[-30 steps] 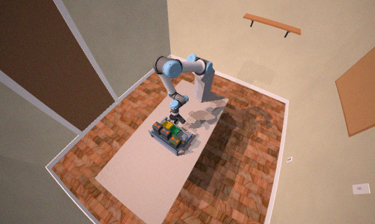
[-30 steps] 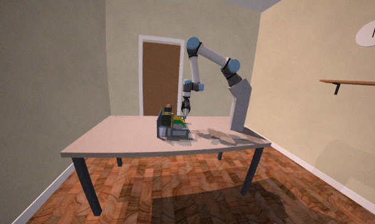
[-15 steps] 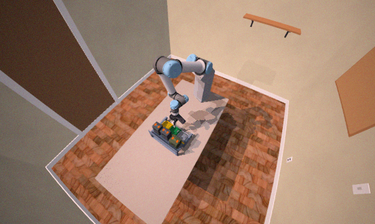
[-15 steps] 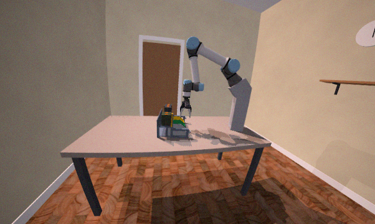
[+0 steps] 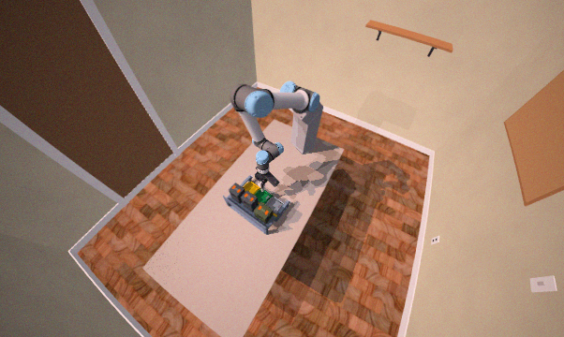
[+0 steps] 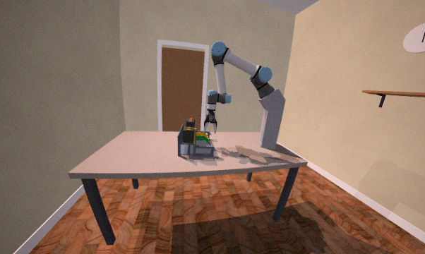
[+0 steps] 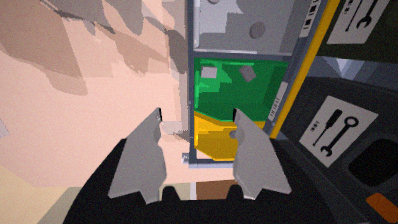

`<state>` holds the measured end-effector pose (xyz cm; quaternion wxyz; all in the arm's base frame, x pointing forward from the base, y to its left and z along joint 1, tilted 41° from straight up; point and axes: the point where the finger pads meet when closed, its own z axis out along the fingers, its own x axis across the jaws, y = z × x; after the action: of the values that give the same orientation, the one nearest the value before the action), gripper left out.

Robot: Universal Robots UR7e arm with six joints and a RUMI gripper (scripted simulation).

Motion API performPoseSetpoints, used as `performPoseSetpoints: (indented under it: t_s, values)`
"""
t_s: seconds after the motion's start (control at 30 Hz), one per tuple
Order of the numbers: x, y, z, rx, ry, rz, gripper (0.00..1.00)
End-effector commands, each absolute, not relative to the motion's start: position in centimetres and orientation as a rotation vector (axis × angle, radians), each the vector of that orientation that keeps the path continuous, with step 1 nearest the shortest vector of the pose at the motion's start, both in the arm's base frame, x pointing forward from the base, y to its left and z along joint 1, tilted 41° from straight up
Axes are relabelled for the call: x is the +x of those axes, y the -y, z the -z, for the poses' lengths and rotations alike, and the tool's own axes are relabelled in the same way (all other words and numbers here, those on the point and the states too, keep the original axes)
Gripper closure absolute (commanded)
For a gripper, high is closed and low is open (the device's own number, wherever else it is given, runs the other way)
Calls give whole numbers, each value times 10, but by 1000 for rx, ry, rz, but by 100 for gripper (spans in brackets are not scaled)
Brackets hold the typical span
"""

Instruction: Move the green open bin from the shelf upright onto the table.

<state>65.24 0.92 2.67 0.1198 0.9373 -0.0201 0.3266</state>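
Note:
The green open bin (image 7: 235, 95) (image 5: 264, 197) (image 6: 206, 140) sits in the middle slot of a small blue-grey shelf (image 5: 244, 216) (image 6: 183, 146) (image 7: 190, 75) on the table (image 5: 207, 262) (image 6: 135, 155). Two small grey parts (image 7: 209, 73) lie in it. A yellow bin (image 7: 215, 137) (image 5: 251, 187) is on one side of it and a grey bin (image 7: 240, 25) (image 5: 277, 204) on the other. My gripper (image 7: 197, 108) (image 5: 262, 183) (image 6: 210, 130) is open and empty. It hangs a little above the shelf's open side, over the edge of the yellow and green bins.
Three dark cases with orange marks (image 5: 249, 200) and tool labels (image 7: 340, 130) sit on the shelf's upper level behind the bins. The arm's grey pedestal (image 5: 305, 131) (image 6: 270, 120) stands at the far end of the table.

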Motion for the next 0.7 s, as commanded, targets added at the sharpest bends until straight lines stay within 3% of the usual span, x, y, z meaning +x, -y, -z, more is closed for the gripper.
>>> performPoseSetpoints:
  t_s: [0.0, 0.67]
  values:
    - [652, -10, -27, 2739, 59, -956, 42]
    - [653, -9, -26, 2739, 59, -955, 42]
